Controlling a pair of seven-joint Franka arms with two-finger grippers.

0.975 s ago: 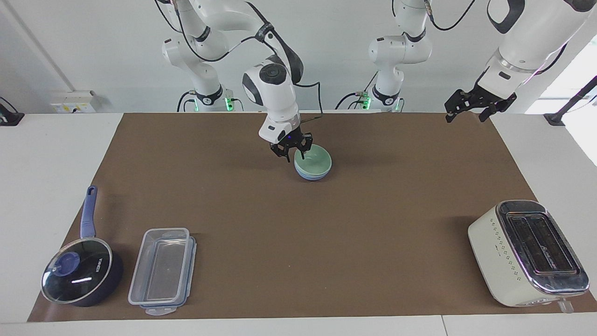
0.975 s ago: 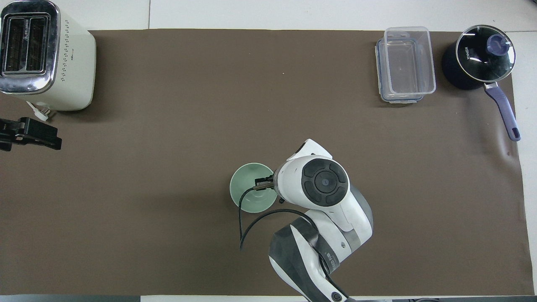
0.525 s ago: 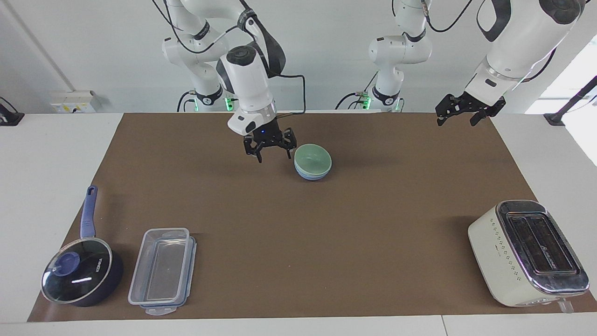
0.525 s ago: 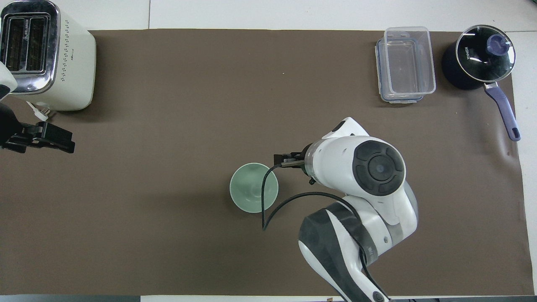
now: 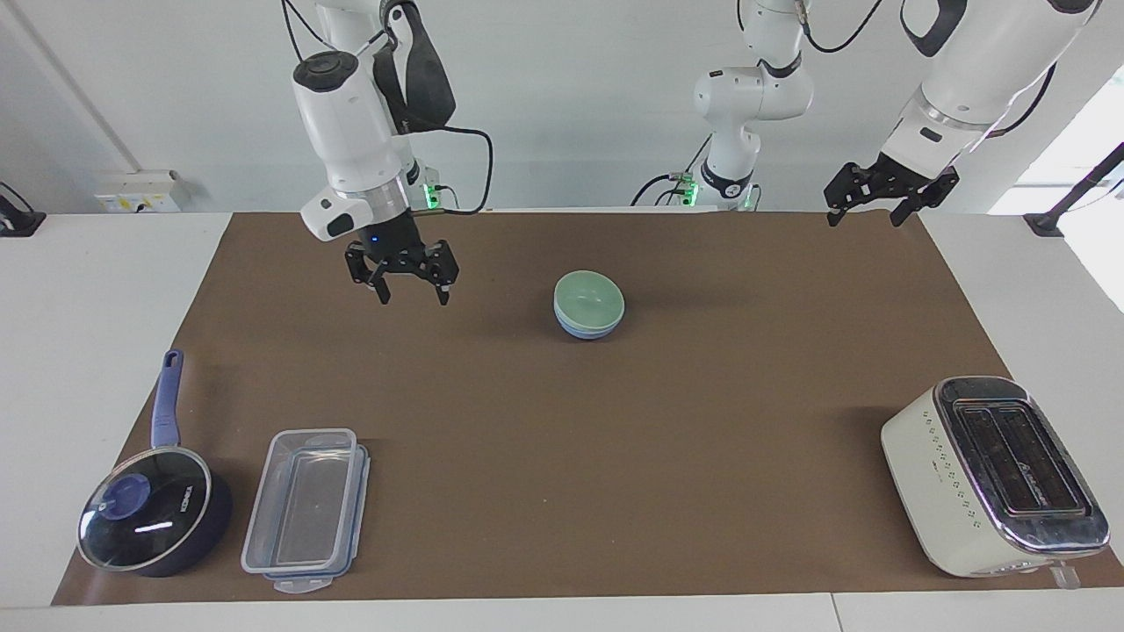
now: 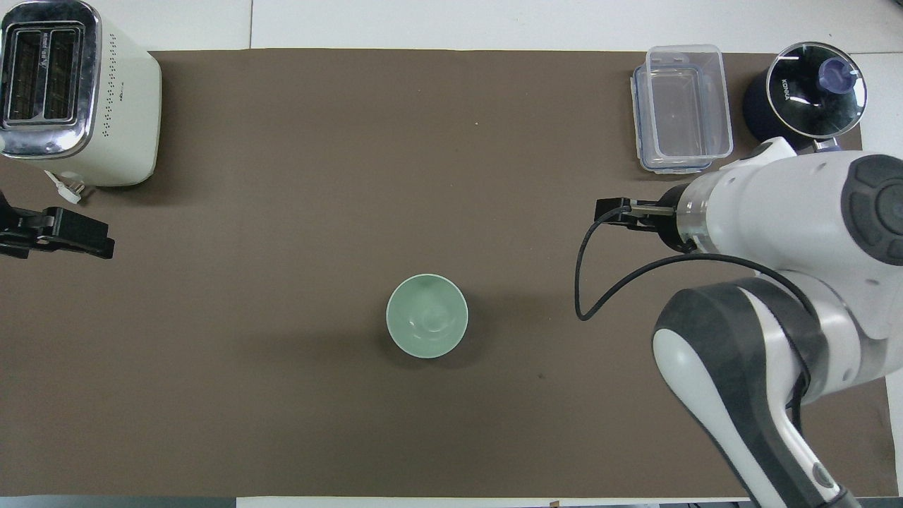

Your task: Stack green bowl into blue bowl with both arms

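The pale green bowl [image 5: 588, 297] [image 6: 427, 315] sits nested inside the blue bowl [image 5: 587, 332] in the middle of the brown mat; only the blue bowl's lower wall shows in the facing view, and from overhead the green one covers it. My right gripper [image 5: 411, 294] hangs open and empty over bare mat, well away from the bowls toward the right arm's end. In the overhead view it sticks out to the left of the right arm's wrist. My left gripper [image 5: 865, 211] [image 6: 70, 236] hovers open and empty over the mat's edge at the left arm's end.
A cream toaster [image 5: 997, 474] [image 6: 70, 92] stands far from the robots at the left arm's end. A clear lidded container [image 5: 306, 509] [image 6: 681, 106] and a dark pan with a glass lid [image 5: 154, 518] [image 6: 811, 95] sit far out at the right arm's end.
My right gripper let go of the green bowl's rim, opened, rose and swung away toward the right arm's end. The stacked bowls stayed put. The left gripper only shifted slightly.
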